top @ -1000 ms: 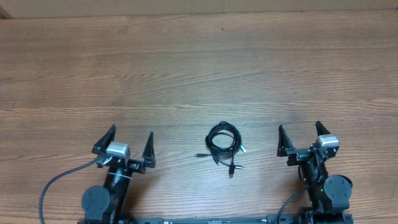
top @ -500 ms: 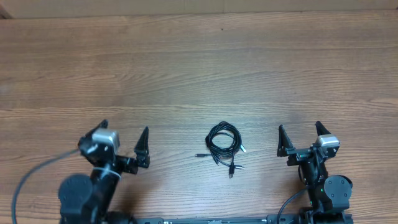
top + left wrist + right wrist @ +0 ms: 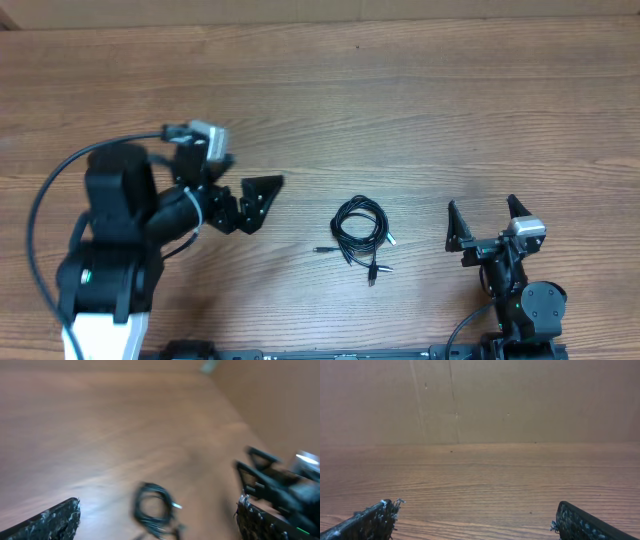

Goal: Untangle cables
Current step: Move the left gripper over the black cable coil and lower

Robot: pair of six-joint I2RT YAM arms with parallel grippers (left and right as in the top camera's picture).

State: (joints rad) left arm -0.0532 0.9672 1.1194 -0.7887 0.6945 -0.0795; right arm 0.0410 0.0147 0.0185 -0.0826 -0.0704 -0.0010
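Cables (image 3: 358,232): thin black cords in tangled coil on wooden surface (image 3: 400,100), near centre, plugs sticking out at near side. Left claw (image 3: 258,203) spread wide, empty, left of coil, tips pointing toward it. Right claw (image 3: 481,204) spread wide, empty, right of coil, apart.

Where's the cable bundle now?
Overhead view: the coiled bundle of thin black cables lies on the wooden table between the left end effector and right end effector, touching neither.

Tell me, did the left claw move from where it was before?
Yes. In the overhead view the left gripper went farther up the picture and swung right, closer to the cables, which stayed put.
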